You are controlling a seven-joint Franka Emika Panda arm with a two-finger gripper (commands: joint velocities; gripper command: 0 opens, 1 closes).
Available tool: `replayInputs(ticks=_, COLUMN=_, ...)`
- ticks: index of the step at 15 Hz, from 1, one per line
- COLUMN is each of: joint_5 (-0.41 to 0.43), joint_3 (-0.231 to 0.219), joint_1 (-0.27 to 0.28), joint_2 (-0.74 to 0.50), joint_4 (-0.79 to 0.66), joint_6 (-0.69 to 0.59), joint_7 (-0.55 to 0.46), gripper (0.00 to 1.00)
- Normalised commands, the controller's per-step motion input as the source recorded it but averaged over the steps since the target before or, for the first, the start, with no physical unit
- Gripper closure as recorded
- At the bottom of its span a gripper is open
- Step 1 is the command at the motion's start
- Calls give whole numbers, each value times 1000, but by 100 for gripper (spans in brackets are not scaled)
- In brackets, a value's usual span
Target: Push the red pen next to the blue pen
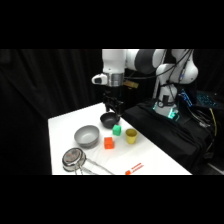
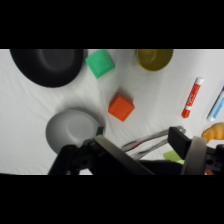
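Gripper [image 1: 113, 107] hangs above the black bowl [image 1: 108, 119] at the far side; I cannot tell its opening. Red pen [image 2: 192, 97] lies near the front edge, beside the blue pen [image 2: 217, 102]. Coming down low behind it should help. Bowls and yellow cup [image 1: 131, 135] look empty.
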Motion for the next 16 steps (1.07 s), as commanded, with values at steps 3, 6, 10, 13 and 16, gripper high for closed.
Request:
replayInputs(ticks=3, joint_5=-49, joint_3=14, joint_1=-11, joint_2=36, joint_4=29, joint_6=6, joint_7=61, gripper=0)
replayInputs(ticks=6, joint_5=-75, joint_3=45, joint_1=16, joint_2=202, joint_4=38, joint_6=170, joint_7=189, gripper=0)
replayInputs(ticks=10, joint_5=-102, joint_3=56, joint_1=68, joint_2=246, joint_4=43, joint_6=291, joint_7=347, gripper=0)
replayInputs(ticks=13, joint_5=-178, joint_3=28, joint_1=113, joint_2=259, joint_4=68, joint_6=267, joint_7=405, gripper=0)
replayInputs(ticks=16, joint_5=-137, joint_3=8, joint_1=131, joint_2=253, joint_4=52, joint_6=260, joint_7=342, gripper=0)
